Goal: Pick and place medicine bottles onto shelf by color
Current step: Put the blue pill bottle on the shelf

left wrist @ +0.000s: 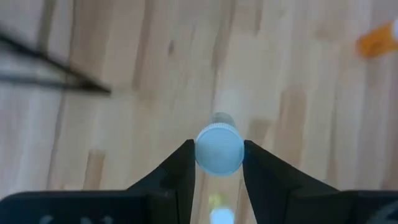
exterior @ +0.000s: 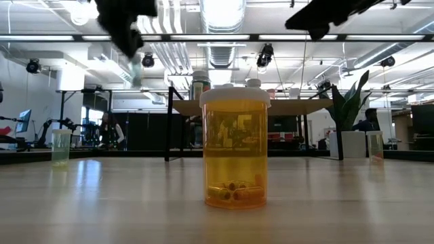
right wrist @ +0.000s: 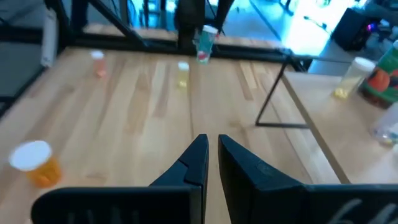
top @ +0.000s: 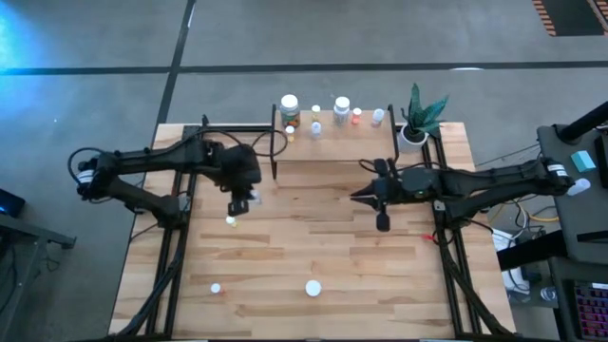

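- A small bottle (left wrist: 219, 149) is pinched by its white cap in the left hand (left wrist: 217, 163), lifted off the worktop (top: 313, 237) for carrying to the shelf (top: 332, 144).
- The right hand (right wrist: 211, 155) is pressed together, holding nothing, waiting at the middle right of the high view.

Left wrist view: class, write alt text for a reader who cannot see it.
The left pincer grips a small bottle by its white cap, seen from above, lifted over the wood-plank table. An orange bottle lies at the picture's edge, and a thin black shelf leg crosses one corner.
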